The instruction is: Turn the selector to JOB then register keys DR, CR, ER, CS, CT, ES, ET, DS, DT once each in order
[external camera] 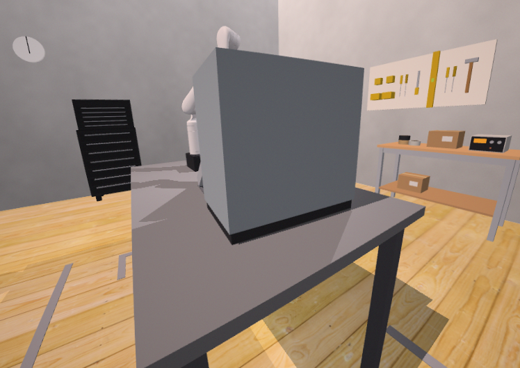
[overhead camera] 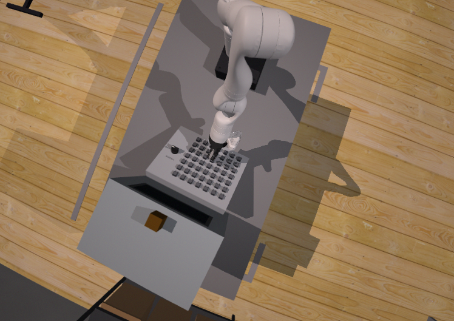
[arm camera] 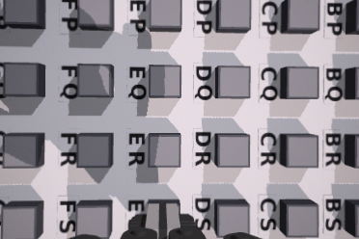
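Note:
The key panel [overhead camera: 201,168] is a sloped grey plate with a grid of dark square keys, on the table in front of a grey machine box. A black selector knob [overhead camera: 173,149] sits at the panel's left far corner. My gripper [overhead camera: 213,156] is shut and empty, its fingertips pointing down onto the keys near the panel's far edge. In the wrist view the shut fingertips [arm camera: 163,220] cover the key labelled ES at the bottom edge. The keys ER [arm camera: 164,149], DR [arm camera: 233,149], CR [arm camera: 300,150], DS [arm camera: 233,217] and CS [arm camera: 299,217] lie close by. No key is lit.
The grey machine box [external camera: 279,140] hides the panel and most of the arm in the exterior view. A brown cube [overhead camera: 155,220] sits on top of the box. The black arm base [overhead camera: 240,68] stands at the table's far end.

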Robot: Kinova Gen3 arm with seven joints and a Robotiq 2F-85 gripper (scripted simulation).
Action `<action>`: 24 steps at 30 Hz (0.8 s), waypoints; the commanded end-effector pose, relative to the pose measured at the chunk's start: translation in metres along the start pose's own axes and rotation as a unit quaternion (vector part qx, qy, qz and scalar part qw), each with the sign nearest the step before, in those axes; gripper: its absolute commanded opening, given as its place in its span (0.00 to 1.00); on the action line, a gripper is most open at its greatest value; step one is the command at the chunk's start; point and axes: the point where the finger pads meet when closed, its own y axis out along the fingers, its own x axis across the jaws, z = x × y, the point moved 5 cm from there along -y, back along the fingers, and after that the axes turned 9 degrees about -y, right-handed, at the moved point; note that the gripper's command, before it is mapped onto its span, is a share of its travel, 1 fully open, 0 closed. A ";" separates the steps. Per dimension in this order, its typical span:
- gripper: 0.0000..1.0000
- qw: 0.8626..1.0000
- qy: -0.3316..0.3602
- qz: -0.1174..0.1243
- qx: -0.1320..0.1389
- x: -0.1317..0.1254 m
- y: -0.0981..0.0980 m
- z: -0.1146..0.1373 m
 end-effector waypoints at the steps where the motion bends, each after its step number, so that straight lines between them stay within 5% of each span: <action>1: 0.10 1.000 0.000 -0.001 0.000 0.001 0.000 0.000; 24: 0.10 1.000 0.000 -0.001 0.000 0.001 0.006 0.000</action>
